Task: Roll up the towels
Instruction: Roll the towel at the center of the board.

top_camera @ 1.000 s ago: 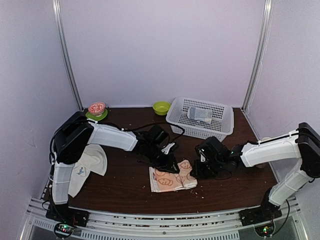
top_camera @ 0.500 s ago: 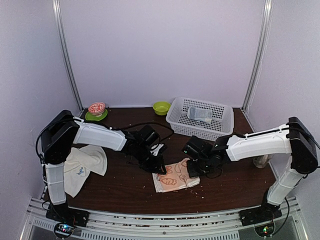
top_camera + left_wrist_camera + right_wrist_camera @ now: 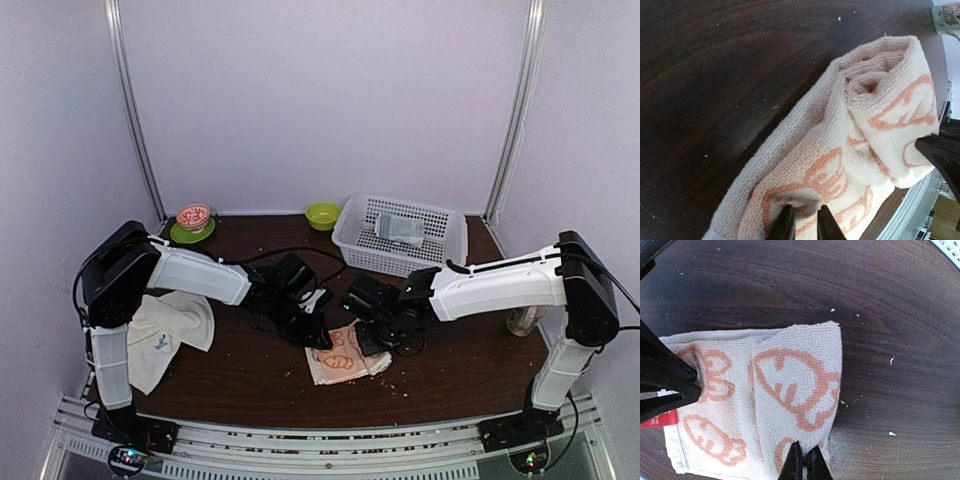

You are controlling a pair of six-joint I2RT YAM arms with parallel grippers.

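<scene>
Both grippers have slid leftward over the table (image 3: 250, 385) since a second ago, the left gripper the farther, and the patterned towel (image 3: 345, 362) now looks bunched narrower than it did.

That towel lies near the middle of the table, toward the near edge, between the two grippers. Its right end is turned over into a loose fold. The left wrist view shows that end (image 3: 880, 105) curled into a soft, open roll, while the rest lies flatter, with a thick doubled edge along the side.

The left gripper (image 3: 319, 339) is down on the towel's left part. Its jaws stand narrow, the tips (image 3: 803, 226) pressed into the cloth with a small ridge of it caught between them.

The right gripper's jaws are fully together, tips (image 3: 802, 462) resting on the near edge of the folded-over flap (image 3: 795, 385). I cannot tell whether any cloth is nipped there. The left gripper's dark fingers (image 3: 665, 382) show at the left edge of this view, on the same towel.

The plain towel (image 3: 165, 330) lies crumpled at the table's left edge, well apart from both grippers, its blue mark facing up.

At the back right a white basket (image 3: 440, 258) holds a grey towel (image 3: 400, 229). A green bowl (image 3: 323, 215) sits just left of it. A pink bowl (image 3: 193, 215) rests on a green plate (image 3: 181, 236) in the back left corner.
</scene>
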